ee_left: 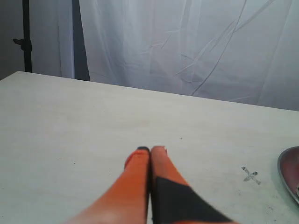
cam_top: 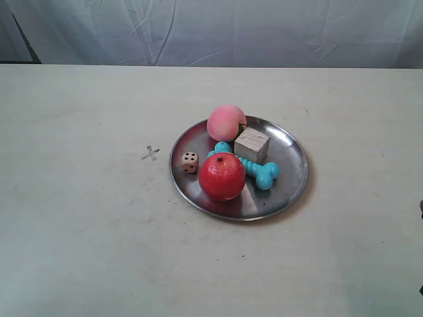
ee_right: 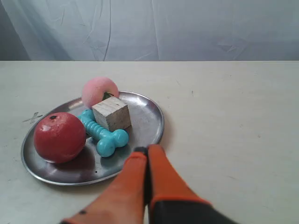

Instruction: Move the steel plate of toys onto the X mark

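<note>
The steel plate (cam_top: 291, 168) lies on the table a little right of centre, holding a red apple-like ball (cam_top: 222, 176), a pink peach (cam_top: 226, 122), a pale wooden cube (cam_top: 252, 144), a turquoise dog-bone (cam_top: 259, 171) and a small die (cam_top: 190, 162). The grey X mark (cam_top: 151, 153) is on the bare table just left of the plate. My right gripper (ee_right: 148, 149) is shut with nothing in it, its tips well above the table. My left gripper (ee_left: 150, 150) is shut and empty, over bare table, with the X mark (ee_left: 251, 175) and the plate's edge (ee_left: 285, 175) off to one side.
A pale table (cam_top: 79, 231) carries everything, and a white cloth backdrop (cam_top: 231, 33) hangs behind its far edge. A dark stand (ee_left: 25, 42) rises beyond the table corner in the left wrist view. Neither arm shows in the exterior view.
</note>
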`<state>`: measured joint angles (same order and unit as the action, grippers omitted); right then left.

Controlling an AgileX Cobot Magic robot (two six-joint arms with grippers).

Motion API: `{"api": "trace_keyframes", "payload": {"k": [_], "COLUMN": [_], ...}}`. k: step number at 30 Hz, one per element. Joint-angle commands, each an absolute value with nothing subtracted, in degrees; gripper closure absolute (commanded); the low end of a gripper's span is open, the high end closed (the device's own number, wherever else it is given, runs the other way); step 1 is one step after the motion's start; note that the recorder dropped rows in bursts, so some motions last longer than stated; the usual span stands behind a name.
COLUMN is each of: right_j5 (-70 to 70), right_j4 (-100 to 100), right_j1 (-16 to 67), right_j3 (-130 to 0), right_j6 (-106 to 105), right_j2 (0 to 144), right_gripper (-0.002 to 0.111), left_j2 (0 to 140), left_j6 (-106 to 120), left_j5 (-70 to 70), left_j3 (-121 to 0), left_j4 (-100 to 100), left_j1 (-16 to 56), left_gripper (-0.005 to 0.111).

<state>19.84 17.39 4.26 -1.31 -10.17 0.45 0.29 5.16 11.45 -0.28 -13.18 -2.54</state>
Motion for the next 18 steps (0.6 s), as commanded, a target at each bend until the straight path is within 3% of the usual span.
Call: {"api": "trace_keyframes", "payload": {"k": [1,18], "right_j5": [19.09,16.14], "right_j4": [17.31,7.95], "right_j1": [4.02,4.02], "right_j3": [-1.02,-1.02], "right_j6": [-10.29,-10.5], "right_j2": [0.0,0.0], "right_gripper": [0.108,0.108], "left_j2": [0.0,0.0], "left_j6": [4.99,4.99], "left_j5": [10.44,10.21], "left_j3": [0.0,0.0], "left_j4": [-13.1,-12.05], "left_j1": [-2.12,-2.12], "left_gripper": [0.107,0.107]}}
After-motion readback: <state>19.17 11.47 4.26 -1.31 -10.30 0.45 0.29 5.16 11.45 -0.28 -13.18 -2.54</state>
